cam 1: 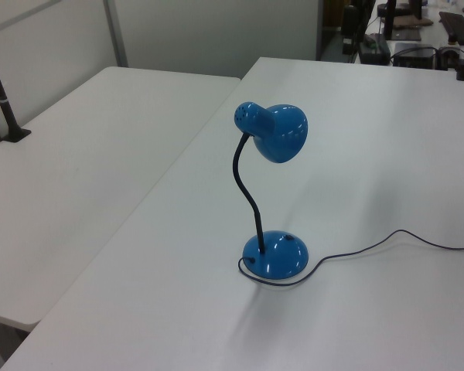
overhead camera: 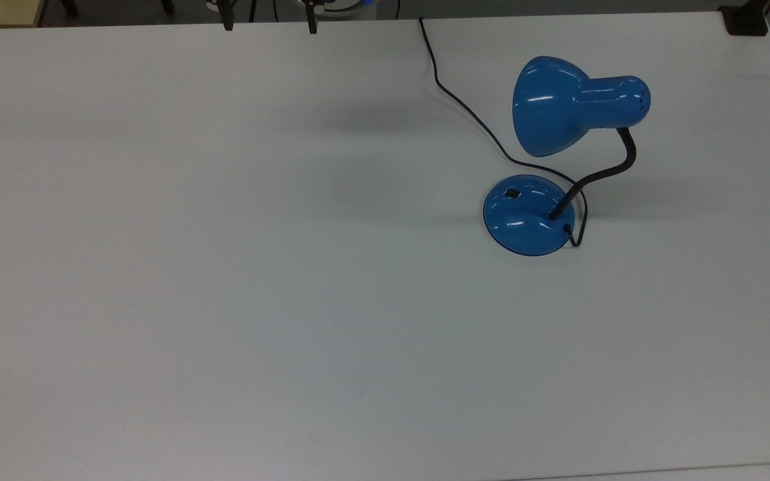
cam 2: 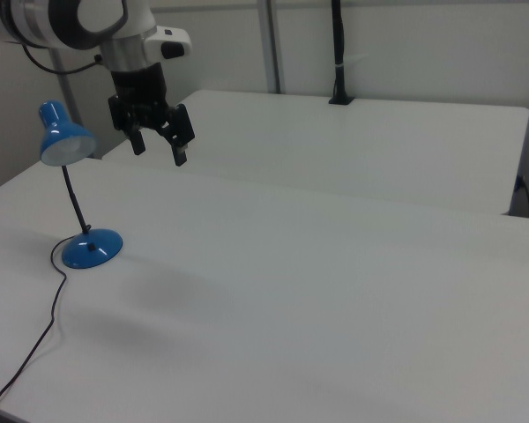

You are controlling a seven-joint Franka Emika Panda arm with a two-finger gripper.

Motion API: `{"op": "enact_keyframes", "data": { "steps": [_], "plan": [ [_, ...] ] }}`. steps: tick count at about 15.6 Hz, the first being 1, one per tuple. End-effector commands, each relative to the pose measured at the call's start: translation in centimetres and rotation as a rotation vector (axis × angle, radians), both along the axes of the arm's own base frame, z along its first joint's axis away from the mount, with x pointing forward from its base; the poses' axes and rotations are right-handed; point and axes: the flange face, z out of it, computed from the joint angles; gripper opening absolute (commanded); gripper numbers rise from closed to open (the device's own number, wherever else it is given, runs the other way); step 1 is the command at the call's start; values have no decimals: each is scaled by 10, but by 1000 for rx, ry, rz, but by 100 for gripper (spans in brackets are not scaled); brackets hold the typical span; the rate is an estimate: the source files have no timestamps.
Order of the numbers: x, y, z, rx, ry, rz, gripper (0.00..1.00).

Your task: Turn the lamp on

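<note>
The lamp (overhead camera: pixel 559 153) stands on the white table (overhead camera: pixel 224 267), toward the top view's right and nearer that view's top edge. Its round blue base (overhead camera: pixel 525 215) rests flat, and the small black switch (overhead camera: pixel 512 194) sits on the dome's upper surface, on the side toward the top view's upper left. The gooseneck (overhead camera: pixel 609 170) rises from the opposite side of the base and bends so that the shade (overhead camera: pixel 552 107) hangs above and beyond the switch, mouth facing the top view's left. The cord (overhead camera: pixel 465 107) leaves the base near the neck, loops round and runs off the top view's far edge.

In the right view the end effector (cam 2: pixel 159 145) hangs well above the table with its fingers spread apart and holding nothing. The lamp (cam 2: pixel 75 194) lies toward the right view's left of it and lower, well apart, with nothing between them.

So the coming move, as I judge it, runs sideways toward the lamp and down to the base. The shade overhanging the switch side is the thing to slip under or past, and a fingertip must land on the switch rather than the slick dome.
</note>
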Motion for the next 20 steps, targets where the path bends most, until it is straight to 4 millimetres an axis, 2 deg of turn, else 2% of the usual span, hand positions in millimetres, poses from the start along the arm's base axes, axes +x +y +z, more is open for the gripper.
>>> {"op": "enact_keyframes", "data": {
  "steps": [1, 12, 16, 18, 20],
  "plan": [
    [-3, 8, -4, 6, 13, 24, 100],
    [-3, 9, -4, 6, 16, 29, 100],
    [-4, 1, -3, 9, 14, 26, 100],
    [-4, -1, -3, 4, 15, 111, 100],
    [-8, -3, -11, 5, 54, 278, 100]
  ]
}}
